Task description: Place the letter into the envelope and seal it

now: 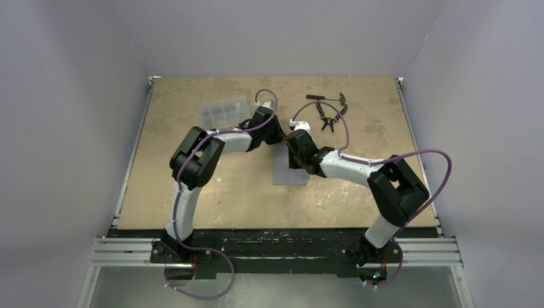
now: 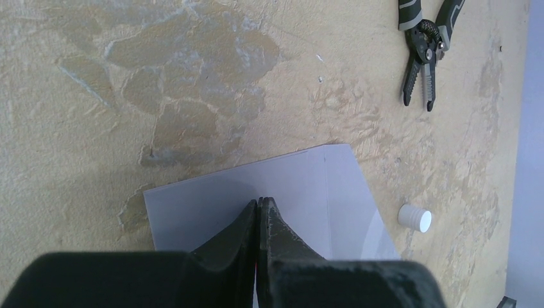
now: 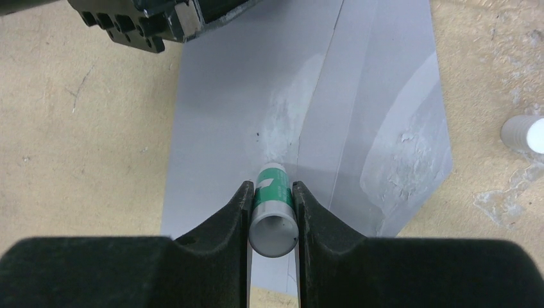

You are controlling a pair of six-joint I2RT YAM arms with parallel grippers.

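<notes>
Glue on the envelope: slip risk.
Your right end effector grips the glue stick; left end effector is pinched closed. Drag hard and you may crumple paper.

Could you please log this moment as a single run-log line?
right gripper: jaws shut on glue stick, tip on envelope; left gripper: jaws shut, over envelope; letter: unseen

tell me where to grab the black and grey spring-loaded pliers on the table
Grip the black and grey spring-loaded pliers at the narrow neck by the spring, with a claw coming straight down and closing across it. They lie flat with handles splayed, so the neck is likely the slimmest, best-balanced spot.
</notes>
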